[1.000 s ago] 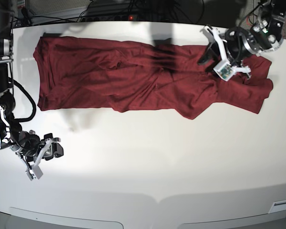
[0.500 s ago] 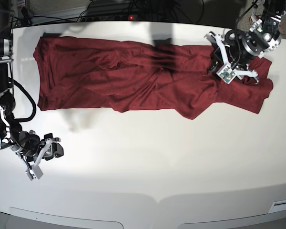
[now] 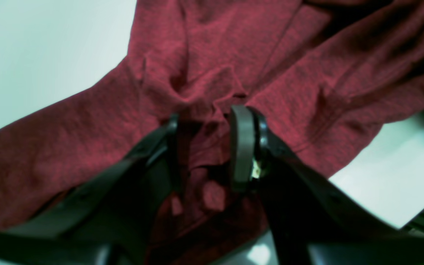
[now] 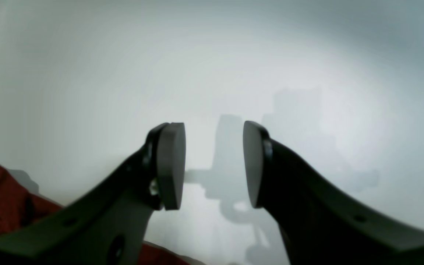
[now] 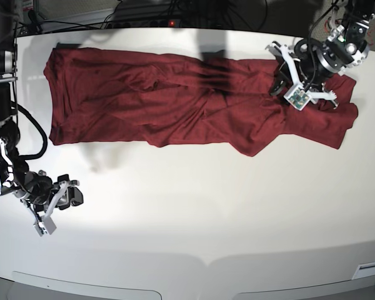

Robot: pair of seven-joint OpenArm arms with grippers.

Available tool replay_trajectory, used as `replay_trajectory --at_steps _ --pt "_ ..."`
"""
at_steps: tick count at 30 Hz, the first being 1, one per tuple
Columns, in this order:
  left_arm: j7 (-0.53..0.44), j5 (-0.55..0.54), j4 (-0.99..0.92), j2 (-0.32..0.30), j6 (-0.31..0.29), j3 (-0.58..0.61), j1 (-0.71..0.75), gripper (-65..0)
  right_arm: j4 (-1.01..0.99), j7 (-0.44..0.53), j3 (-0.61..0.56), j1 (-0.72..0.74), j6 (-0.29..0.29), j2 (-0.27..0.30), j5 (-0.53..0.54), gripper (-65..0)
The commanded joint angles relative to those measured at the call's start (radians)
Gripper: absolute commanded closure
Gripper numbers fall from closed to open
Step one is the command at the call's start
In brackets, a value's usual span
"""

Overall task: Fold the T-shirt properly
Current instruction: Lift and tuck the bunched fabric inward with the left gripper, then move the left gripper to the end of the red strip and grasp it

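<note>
Lighting: bright, overhead; soft shadows on white table (image 5: 194, 206). Wrist views blurred, near fingers unfocused; base view edges bowed.

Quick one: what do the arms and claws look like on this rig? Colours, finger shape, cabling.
Both arms are black with silver-ringed joints and white brackets near the wrists. The left claw and right claw each have two curved black fingers with flat dark grey pads. Black cables loop beside the right arm; thin wires run by the left wrist.
</note>
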Motion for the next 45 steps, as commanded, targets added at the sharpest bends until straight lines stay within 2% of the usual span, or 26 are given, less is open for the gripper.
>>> replay_trajectory --at_steps 1,4,8,14,22,30,41,45 --pt "-0.023 -0.007 0.018 -0.012 0.003 0.001 -0.003 -17.6 0.014 0.019 0.009 0.031 0.005 0.018 0.008 -26.0" --pt "-0.023 0.001 0.018 -0.012 0.003 0.029 -0.003 -17.6 0.014 0.019 0.009 0.031 0.005 0.018 0.008 -26.1" --pt "-0.031 0.107 0.018 -0.012 0.012 0.082 -0.003 -17.6 0.014 0.019 0.009 0.031 0.005 0.018 0.008 -26.0" --pt "-0.031 0.109 0.018 -0.012 0.121 0.085 -0.011 -17.6 0.014 0.019 0.009 0.031 0.005 0.018 0.008 -26.0" --pt "-0.029 0.136 0.018 -0.012 0.127 0.085 -0.012 -17.5 0.014 0.019 0.009 0.031 0.005 0.018 0.008 -26.0" --pt "-0.023 0.132 0.018 -0.012 0.130 0.085 -0.011 0.0 0.014 0.019 0.009 0.031 0.005 0.018 0.008 -26.0" --pt "-0.031 0.131 0.084 -0.013 0.136 0.084 -0.011 0.0 0.014 0.019 0.009 0.031 0.005 0.018 0.008 -26.0" --pt "-0.029 0.104 0.200 -0.013 0.237 0.066 -0.003 0.0 0.014 0.019 0.009 0.031 0.005 0.018 0.008 -26.1"
